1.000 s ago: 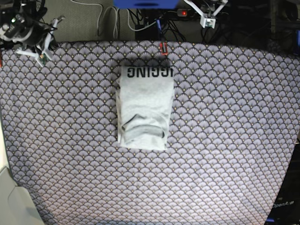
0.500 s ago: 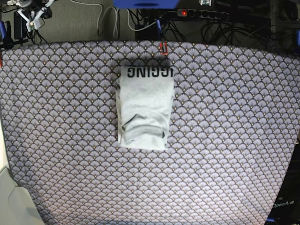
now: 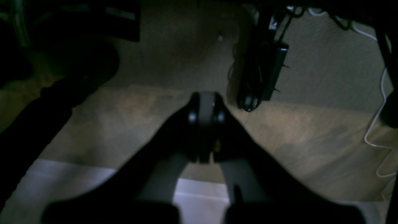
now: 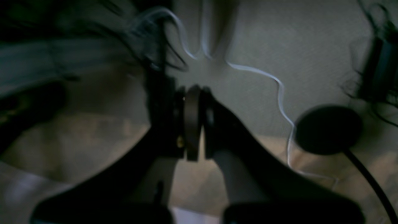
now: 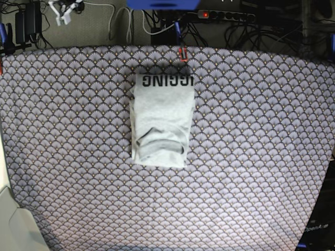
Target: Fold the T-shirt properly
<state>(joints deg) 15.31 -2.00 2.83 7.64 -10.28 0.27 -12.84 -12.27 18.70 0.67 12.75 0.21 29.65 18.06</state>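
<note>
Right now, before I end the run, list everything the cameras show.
T-shirt: 1, pale grey with black lettering along its far edge, folded into a narrow rectangle, centre of the table.
Tablecloth: 1, purple-grey fan pattern, covers the table.
Red clip: 1, at the cloth's far edge behind the shirt.
Power strip: 1, black with a red light, on the floor beyond the table.
Cables: several, white and black, on the floor.
Right gripper: 1, dark, fingers together, over the floor off the table.
Left gripper: 1, dark, fingers together, over the floor.
</note>
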